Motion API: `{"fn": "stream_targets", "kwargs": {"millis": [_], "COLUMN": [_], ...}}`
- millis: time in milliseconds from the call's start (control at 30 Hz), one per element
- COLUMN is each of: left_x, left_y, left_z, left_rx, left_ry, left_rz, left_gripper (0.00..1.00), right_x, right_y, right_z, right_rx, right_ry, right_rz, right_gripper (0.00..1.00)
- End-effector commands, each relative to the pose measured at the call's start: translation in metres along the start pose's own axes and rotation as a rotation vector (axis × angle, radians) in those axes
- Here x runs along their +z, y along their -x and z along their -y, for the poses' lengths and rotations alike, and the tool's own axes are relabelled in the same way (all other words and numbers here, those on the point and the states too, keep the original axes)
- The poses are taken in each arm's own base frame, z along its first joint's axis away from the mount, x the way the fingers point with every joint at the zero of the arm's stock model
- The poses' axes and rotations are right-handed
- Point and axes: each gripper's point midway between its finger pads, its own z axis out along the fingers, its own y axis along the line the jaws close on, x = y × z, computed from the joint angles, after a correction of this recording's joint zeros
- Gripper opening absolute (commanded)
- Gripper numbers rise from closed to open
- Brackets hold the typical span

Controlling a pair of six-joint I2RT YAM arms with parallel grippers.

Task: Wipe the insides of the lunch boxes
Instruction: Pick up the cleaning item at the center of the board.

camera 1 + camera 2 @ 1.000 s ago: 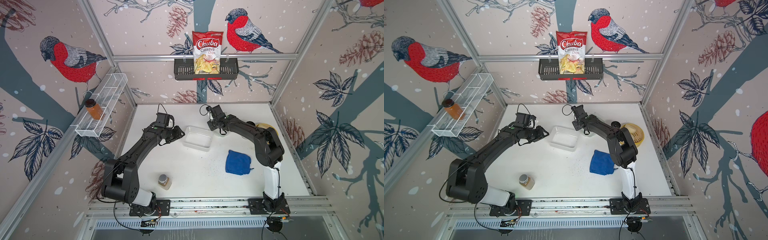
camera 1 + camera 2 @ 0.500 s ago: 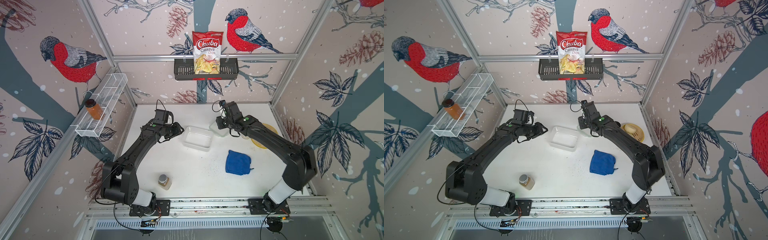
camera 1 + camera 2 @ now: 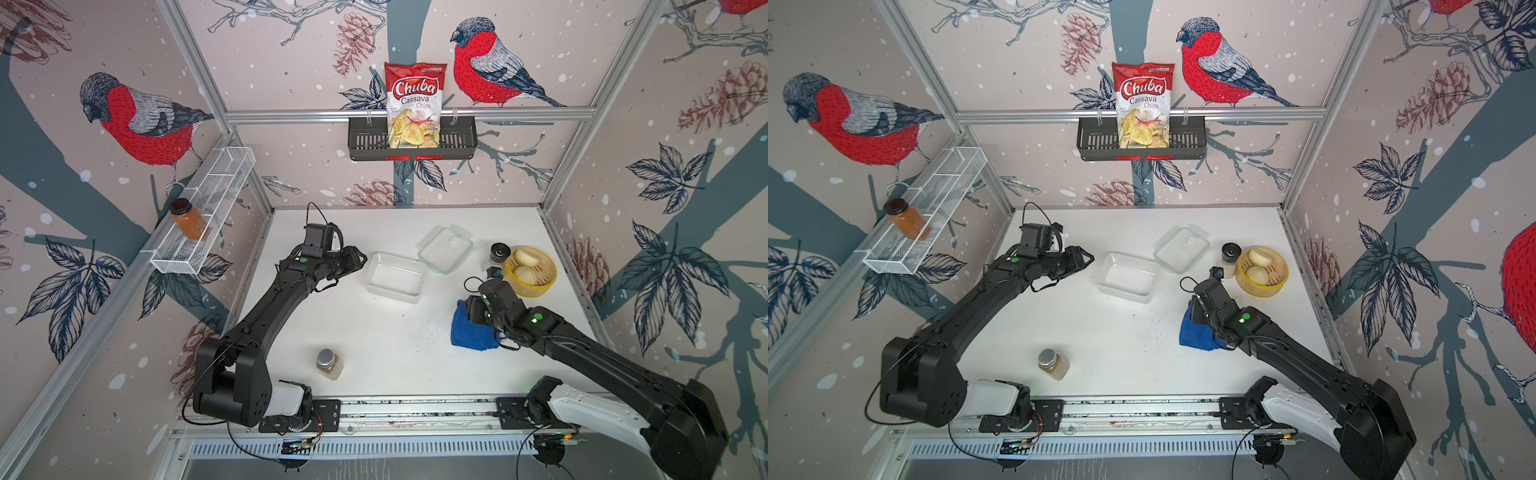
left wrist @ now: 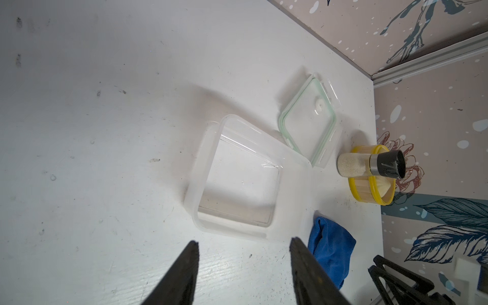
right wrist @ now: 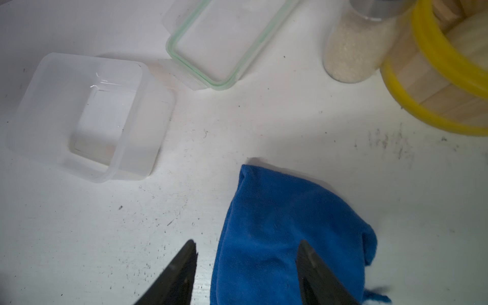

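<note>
With right gripper jaws apart above the cloth, straddle a thick fold and close firmly. With left gripper jaws apart just beside the tub, brace its wall. Find tub open between both grippers, lid just beside.

The tub sits mid-bench, and its lid lies just behind it to the right, corner to corner. Further right a shaker stands against the steamer basket, which has two buns in it. The cloth lies in front of the shaker, apart from the tub. A jar stands alone near the front edge. The left pincer hangs just left of the tub, and the right pincer is over the cloth. The back-wall rack holds a chip bag. The left-wall shelf holds a second jar.
</note>
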Motion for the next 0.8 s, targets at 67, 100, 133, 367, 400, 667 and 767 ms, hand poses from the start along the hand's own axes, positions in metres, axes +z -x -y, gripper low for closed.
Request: {"fn": "stream_targets", "kwargs": {"millis": [67, 100, 133, 367, 400, 667, 767], "left_x": [0.024, 0.028, 0.031, 0.053, 0.055, 0.066, 0.066], "left_y": [-0.009, -0.012, -0.014, -0.022, -0.022, -0.023, -0.023], "left_z": [-0.015, -0.017, -0.019, -0.033, -0.035, -0.036, -0.037], "left_rx": [-0.005, -0.012, -0.019, -0.046, -0.048, -0.050, -0.051], "left_ry": [0.019, 0.017, 0.015, 0.046, 0.050, 0.049, 0.052], "left_rz": [-0.053, -0.061, -0.066, -0.103, -0.110, -0.125, -0.126], "left_gripper": [0.52, 0.52, 0.52, 0.51, 0.51, 0.51, 0.51], "right_x": [0.011, 0.014, 0.018, 0.040, 0.042, 0.063, 0.073], "right_y": [-0.017, -0.019, -0.022, -0.032, -0.034, -0.077, -0.097], "right_z": [0.012, 0.013, 0.014, 0.020, 0.020, 0.029, 0.032], "right_rx": [0.089, 0.102, 0.116, 0.150, 0.146, 0.081, 0.032], "right_ry": [-0.037, -0.032, -0.024, 0.010, 0.007, -0.082, -0.134], "right_rz": [-0.038, -0.050, -0.064, -0.132, -0.140, -0.296, -0.370], "right_gripper": [0.66, 0.67, 0.67, 0.70, 0.70, 0.72, 0.72]}}
